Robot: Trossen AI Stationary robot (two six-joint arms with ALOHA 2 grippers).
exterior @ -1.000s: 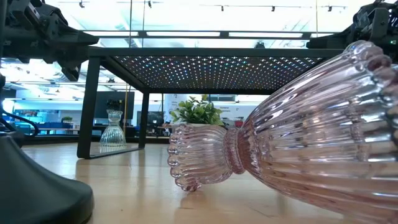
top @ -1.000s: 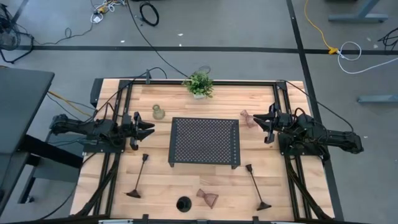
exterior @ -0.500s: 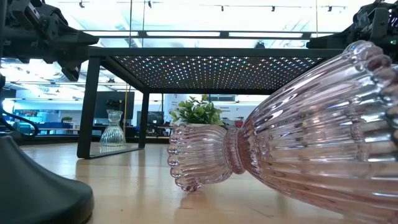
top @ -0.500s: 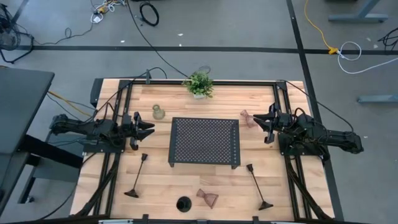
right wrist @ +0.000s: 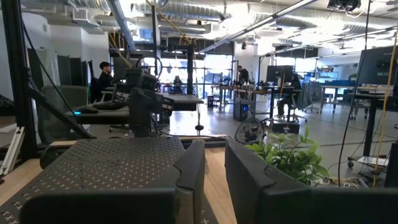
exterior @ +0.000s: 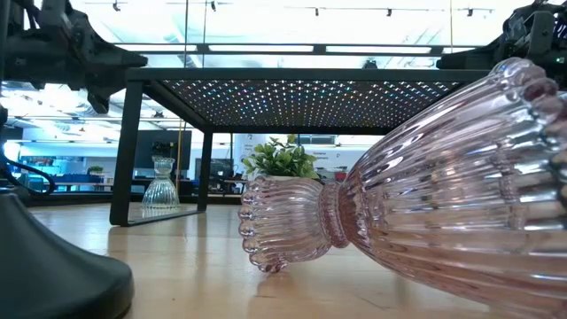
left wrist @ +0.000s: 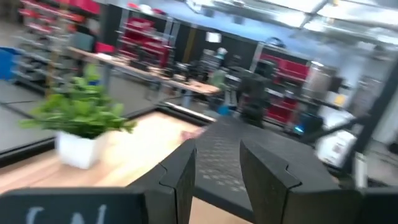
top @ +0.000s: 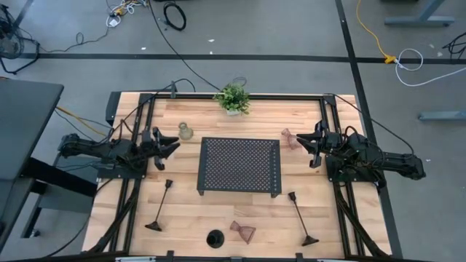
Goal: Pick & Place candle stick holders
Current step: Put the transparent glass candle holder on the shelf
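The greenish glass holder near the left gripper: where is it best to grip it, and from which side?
Probably the narrow neck of the greenish holder, from above or level from the left gripper side. It stands upright, flaring to a wide ribbed base, so the neck fits the fingers best.

bright, even overhead light throughout; the left wrist view is motion-blurred, ceiling lamps glaring in the low view.

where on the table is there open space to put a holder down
Bare wood lies between the plant and the tray, and between the two black stemmed holders just below the tray. The tray top itself is bare. The front edge is crowded by the squat black holder and a pink glass one.
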